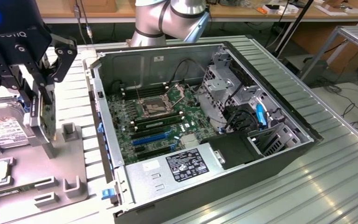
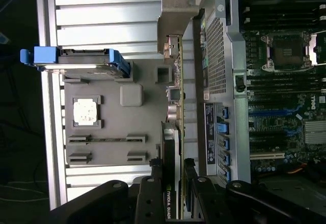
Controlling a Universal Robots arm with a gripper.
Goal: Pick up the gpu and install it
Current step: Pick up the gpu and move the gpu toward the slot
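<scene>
The gripper (image 1: 39, 95) hangs at the exterior view's left, beside the open computer case (image 1: 278, 154), with its 2 fingers (image 2: 147, 201) clamped on the gpu (image 1: 47, 119). The card stands on edge above the grey parts tray (image 1: 30, 186); whether its lower edge clears the tray I cannot tell. In the wrist view the gpu (image 2: 178, 107) appears edge-on, green board running away from the gripper (image 2: 175, 193), with its silver end bracket (image 2: 173, 15) at the far end, just beside the case's outer wall. On the tray lie a hard drive (image 2: 76, 61) in blue rails, a processor chip (image 2: 85, 112) and a memory stick (image 2: 104, 139). Inside the case, the motherboard (image 1: 160, 116) shows blue expansion slots (image 1: 149, 138) near the power supply (image 1: 179, 168).
</scene>
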